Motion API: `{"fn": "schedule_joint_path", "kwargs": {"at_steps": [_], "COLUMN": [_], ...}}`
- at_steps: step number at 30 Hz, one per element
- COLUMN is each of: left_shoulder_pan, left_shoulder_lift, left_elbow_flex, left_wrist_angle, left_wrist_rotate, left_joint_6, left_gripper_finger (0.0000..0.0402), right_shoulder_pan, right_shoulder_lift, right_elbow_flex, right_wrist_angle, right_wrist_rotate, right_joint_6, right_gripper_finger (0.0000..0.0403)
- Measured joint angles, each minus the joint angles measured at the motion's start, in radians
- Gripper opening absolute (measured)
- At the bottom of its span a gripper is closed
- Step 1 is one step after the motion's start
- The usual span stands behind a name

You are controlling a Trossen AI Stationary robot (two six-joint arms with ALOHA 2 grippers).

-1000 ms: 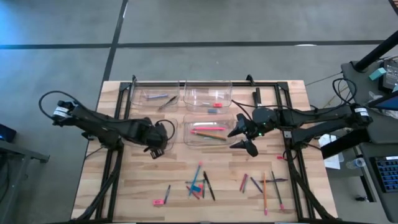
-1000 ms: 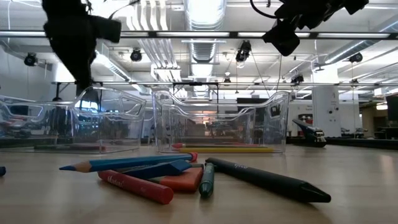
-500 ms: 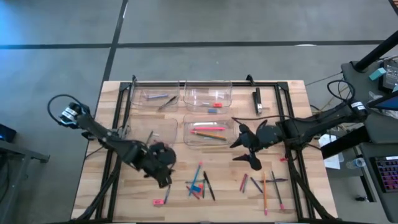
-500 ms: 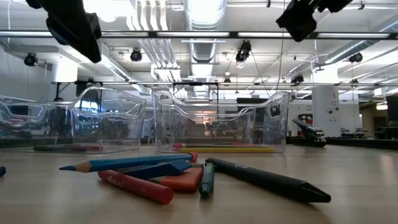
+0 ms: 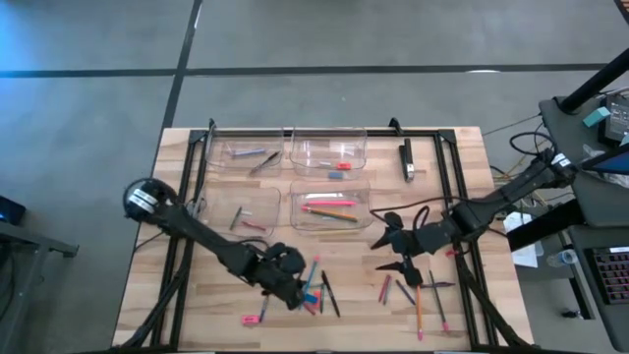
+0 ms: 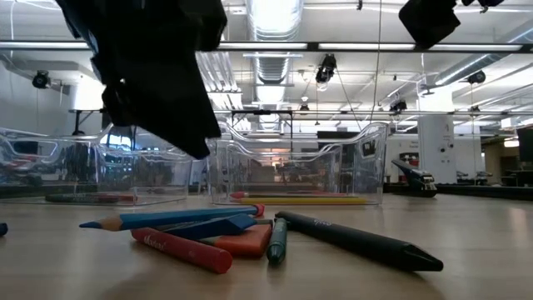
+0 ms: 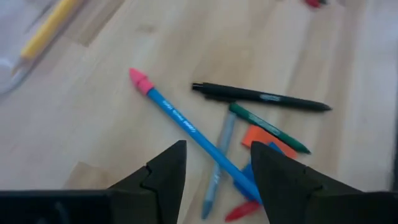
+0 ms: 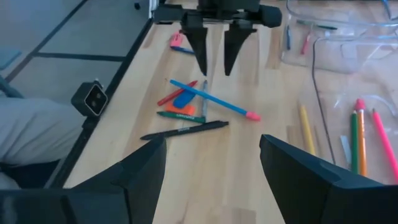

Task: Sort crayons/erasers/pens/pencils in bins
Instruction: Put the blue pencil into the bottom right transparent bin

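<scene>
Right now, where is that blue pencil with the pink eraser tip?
In the high view, the blue pencil lies in the loose pile at the table's front middle, directly under the left gripper, beside a black pen and an orange eraser.

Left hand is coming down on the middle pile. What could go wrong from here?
1. The blue pencil crosses a grey-blue stick and lies over the blue eraser and by the red crayon. The open left hand may pinch two items or scatter the pile.
2. The black pen lies close by and may get knocked.
3. The right hand, open, hovers nearby over the right cluster; the arms may crowd each other.
</scene>
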Motion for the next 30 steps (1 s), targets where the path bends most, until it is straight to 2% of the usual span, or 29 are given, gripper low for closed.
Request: {"fn": "schedule_joint_path", "kwargs": {"at_steps": [7,13,22,30], "left_shoulder_pan": [0.007,0.007,0.013,0.053], "left_shoulder_lift": [0.045,0.084,0.189,0.197], "left_elbow_flex": [0.034,0.192,0.267,0.266], "left_wrist_angle": [-0.036,-0.268,-0.269,-0.255], "left_wrist_rotate": [0.004,-0.004,0.031,0.019], "left_joint_6": [-0.060,-0.054,-0.010,-0.010], "left_gripper_finger": [0.0164,0.0146,0.0127,0.0127], "right_shoulder_pan": [0.012,0.012,0.012,0.012], "right_shoulder_lift": [0.000,0.000,0.000,0.000], "right_elbow_flex": [-0.030,-0.037,-0.038,-0.042], "right_wrist_angle": [0.002,0.013,0.023,0.024], "right_wrist_rotate": [0.045,0.046,0.046,0.045], "right_joint_6": [0.011,0.011,0.010,0.010], "right_gripper_finger": [0.0247,0.0247,0.0247,0.0247]}}
